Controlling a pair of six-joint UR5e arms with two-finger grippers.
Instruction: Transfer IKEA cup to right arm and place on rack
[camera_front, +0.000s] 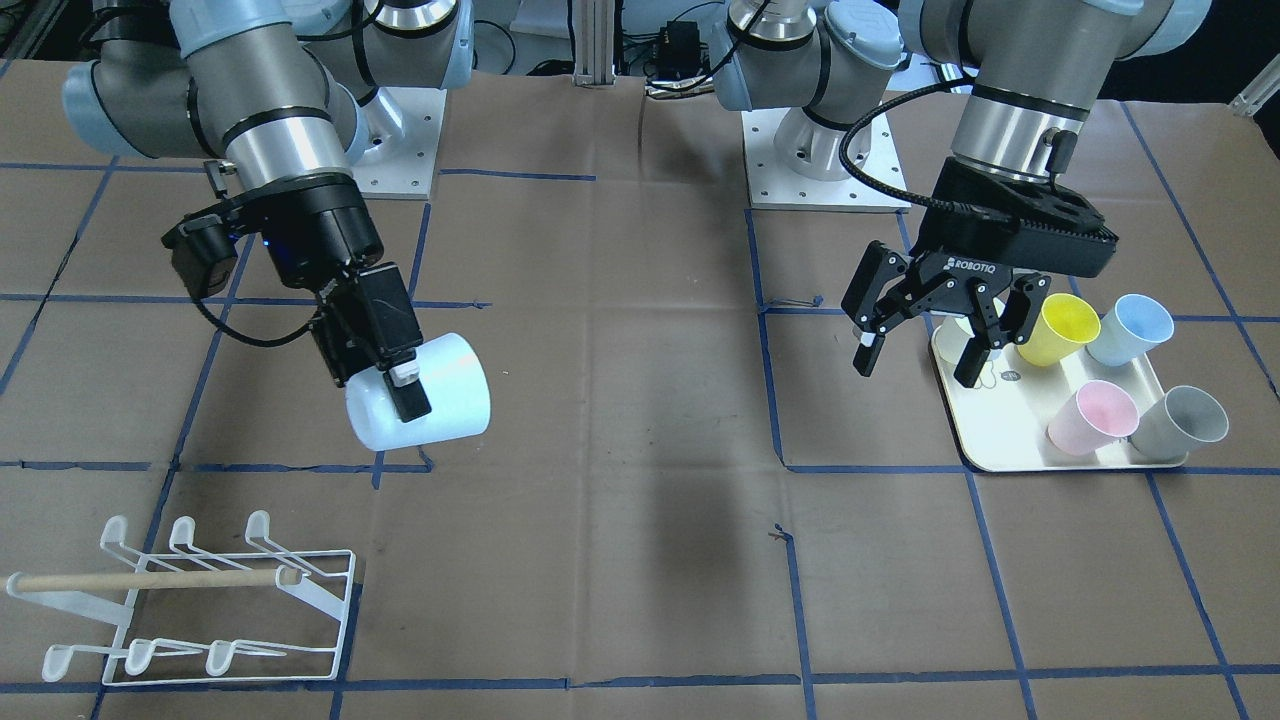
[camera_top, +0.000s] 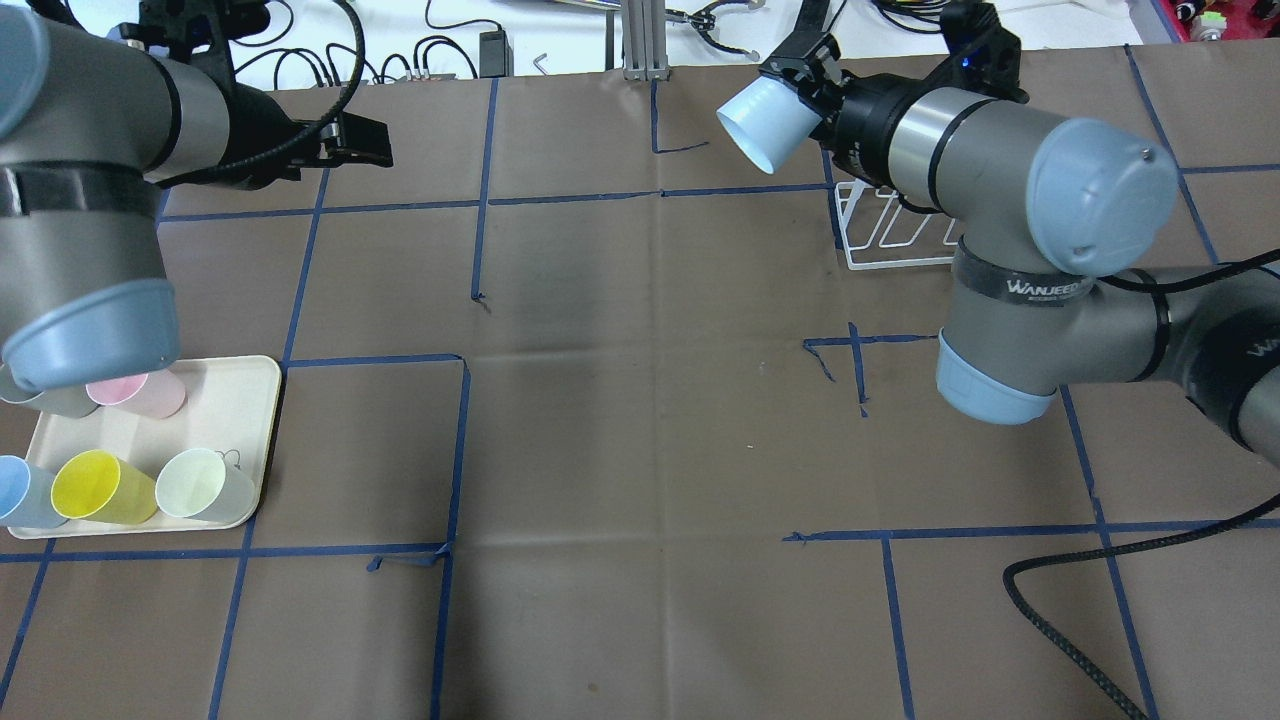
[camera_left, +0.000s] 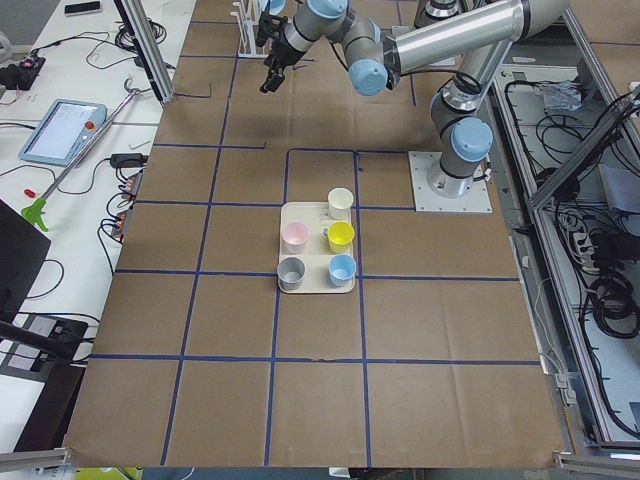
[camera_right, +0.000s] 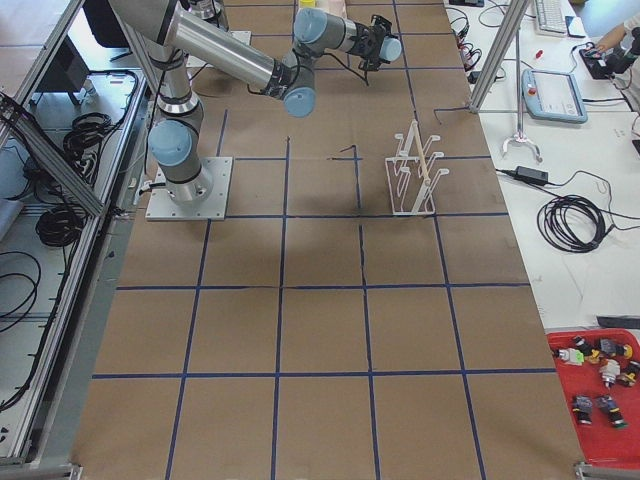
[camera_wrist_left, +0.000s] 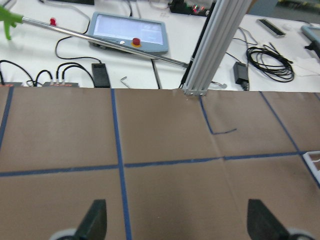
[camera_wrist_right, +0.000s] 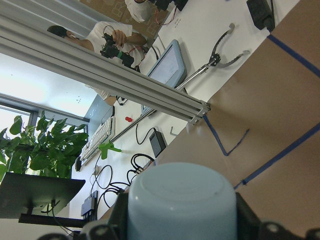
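My right gripper (camera_front: 402, 392) is shut on a pale blue IKEA cup (camera_front: 440, 395) and holds it on its side above the table. In the overhead view the cup (camera_top: 762, 125) points its mouth toward the table's middle, with the gripper (camera_top: 812, 88) behind it. The right wrist view shows the cup's base (camera_wrist_right: 182, 200) between the fingers. The white wire rack (camera_front: 200, 600) with its wooden dowel stands on the table near that arm, partly hidden under it in the overhead view (camera_top: 890, 240). My left gripper (camera_front: 917, 368) is open and empty above the table, beside the tray; it also shows in the left wrist view (camera_wrist_left: 177, 222).
A cream tray (camera_front: 1000, 430) holds several cups: yellow (camera_front: 1065, 330), pale blue (camera_front: 1135, 330), pink (camera_front: 1095, 415), grey (camera_front: 1185, 420). It lies beside my left arm (camera_top: 230, 400). Brown paper with blue tape lines covers the table. An aluminium post (camera_wrist_left: 210, 50) stands at the far edge.
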